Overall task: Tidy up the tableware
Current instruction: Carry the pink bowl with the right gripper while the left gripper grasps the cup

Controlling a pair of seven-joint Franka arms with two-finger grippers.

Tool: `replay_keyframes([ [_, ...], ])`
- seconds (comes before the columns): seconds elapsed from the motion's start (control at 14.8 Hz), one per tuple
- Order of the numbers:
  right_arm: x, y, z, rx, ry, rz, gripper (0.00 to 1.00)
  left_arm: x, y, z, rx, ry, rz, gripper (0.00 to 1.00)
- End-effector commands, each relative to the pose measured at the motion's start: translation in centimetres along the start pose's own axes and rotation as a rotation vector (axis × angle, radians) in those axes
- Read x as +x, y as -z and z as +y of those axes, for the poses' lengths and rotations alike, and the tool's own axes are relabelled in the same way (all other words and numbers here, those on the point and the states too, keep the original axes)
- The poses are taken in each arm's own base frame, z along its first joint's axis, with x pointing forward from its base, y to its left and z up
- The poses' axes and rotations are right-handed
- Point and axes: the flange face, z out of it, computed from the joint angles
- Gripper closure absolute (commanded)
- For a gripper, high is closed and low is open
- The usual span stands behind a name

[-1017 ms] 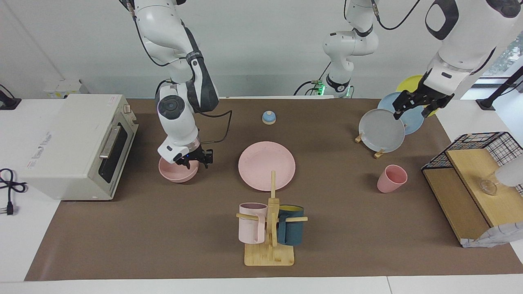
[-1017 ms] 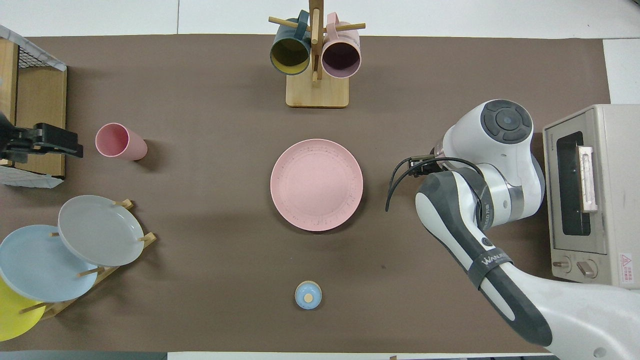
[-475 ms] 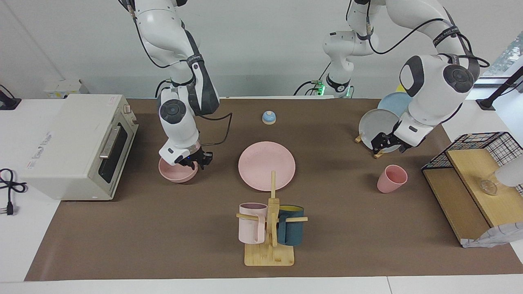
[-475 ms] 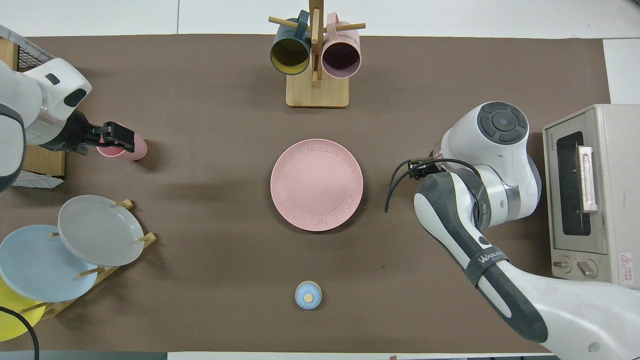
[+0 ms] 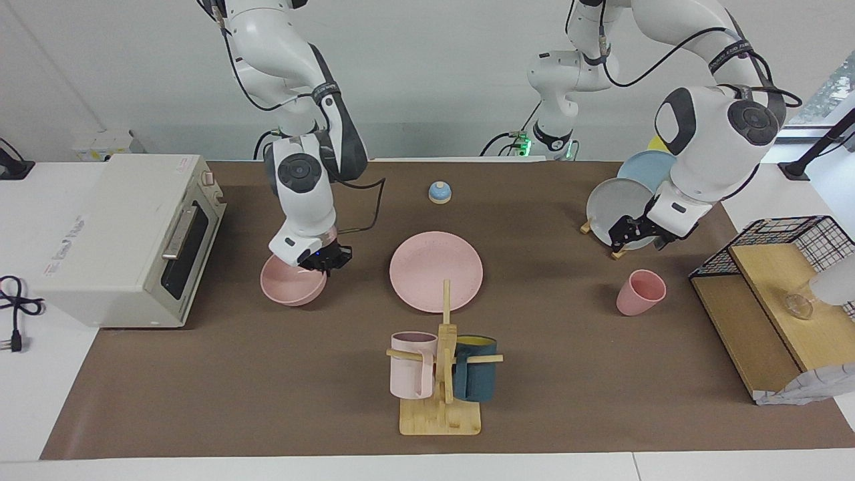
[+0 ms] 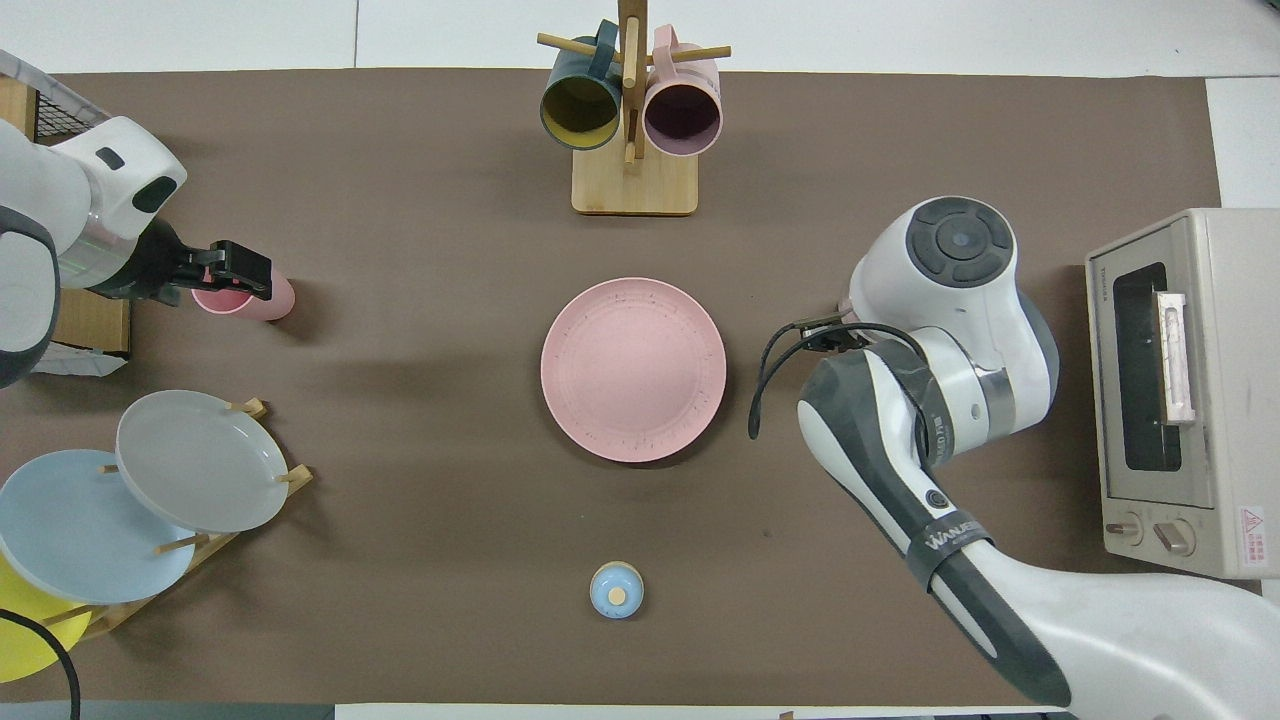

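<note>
Right gripper (image 5: pixel 325 258) is pinching the pink bowl (image 5: pixel 292 286) by its plate-side rim near the oven-end table edge; the pink plate (image 5: pixel 435 270) is lying just beside it toward centre, while the left gripper (image 5: pixel 638 230) is hanging open above the pink cup (image 5: pixel 640 292).

- Right arm bends steeply down from its base; its gripper (image 5: pixel 325 258) points downward with fingertips closed together, low above the table.
- Left arm arches over, wrist angled down; its gripper (image 5: pixel 639 229) hangs raised, fingers spread apart.
</note>
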Motion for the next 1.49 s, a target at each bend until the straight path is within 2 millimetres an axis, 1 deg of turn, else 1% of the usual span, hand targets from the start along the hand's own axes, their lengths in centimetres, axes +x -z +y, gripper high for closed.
replay_keyframes([
  [0.0,3.4,5.0,-6.7,-0.024,-0.050,-0.019,1.00,-0.8,-1.2,-0.3,-0.017,0.007,0.019,0.00],
  [0.07,4.1,6.0,-9.4,-0.034,-0.080,-0.027,1.00,-0.8,-1.5,-0.3,-0.016,0.009,0.020,0.00],
  [0.14,4.2,6.2,-12.0,-0.043,-0.100,-0.034,1.00,-0.8,-1.7,-0.3,-0.016,0.008,0.020,0.00],
  [0.2,4.4,6.5,-15.2,-0.044,-0.115,-0.030,1.00,-0.8,-2.3,-0.4,-0.016,0.007,0.017,0.00],
  [0.27,4.3,6.5,-17.4,-0.050,-0.128,-0.032,1.00,-0.9,-3.0,-0.5,-0.016,0.008,0.019,0.00],
  [0.34,3.8,6.6,-20.2,-0.047,-0.141,-0.015,1.00,-1.2,-4.0,-0.4,-0.015,0.007,0.016,0.00],
  [0.41,3.2,6.5,-22.4,-0.041,-0.173,-0.001,1.00,-1.5,-4.6,-0.2,-0.015,0.005,0.013,0.01],
  [0.47,2.8,6.2,-23.9,-0.025,-0.201,0.014,1.00,-1.6,-4.9,-0.2,-0.014,0.005,0.010,0.01],
  [0.54,2.4,6.5,-25.1,0.002,-0.214,0.037,1.00,-1.6,-5.1,-0.2,-0.014,0.006,0.011,0.01],
  [0.61,2.0,6.5,-26.1,0.023,-0.203,0.051,1.00,-1.4,-5.2,-0.5,-0.015,0.009,0.017,0.02],
  [0.75,2.1,6.0,-26.6,0.043,-0.198,0.073,1.00,-1.1,-5.9,-0.7,-0.015,0.013,0.033,0.02],
  [0.81,1.9,5.2,-26.9,0.045,-0.195,0.071,1.00,-0.9,-6.7,-0.7,-0.014,0.012,0.034,0.03],
  [0.88,1.4,4.3,-27.5,0.042,-0.184,0.070,1.00,-1.0,-7.1,-0.7,-0.014,0.009,0.038,0.03],
  [0.95,0.4,3.7,-29.2,0.028,-0.154,0.073,1.00,-0.9,-7.1,-0.9,-0.014,-0.003,0.039,0.04],
  [1.08,0.2,2.5,-29.7,0.010,-0.145,0.066,1.00,-0.7,-7.1,-1.2,-0.013,-0.033,0.047,0.04],
  [1.22,0.0,2.5,-30.0,0.014,-0.158,0.066,1.00,-0.1,-8.2,-0.9,-0.012,-0.037,0.049,0.04],
  [1.29,0.0,2.4,-30.0,0.015,-0.165,0.065,1.00,0.0,-8.7,-0.8,-0.012,-0.040,0.049,0.04],
  [1.42,0.3,2.1,-29.4,0.005,-0.172,0.057,1.00,0.3,-9.3,-1.1,-0.010,-0.039,0.052,0.04],
])
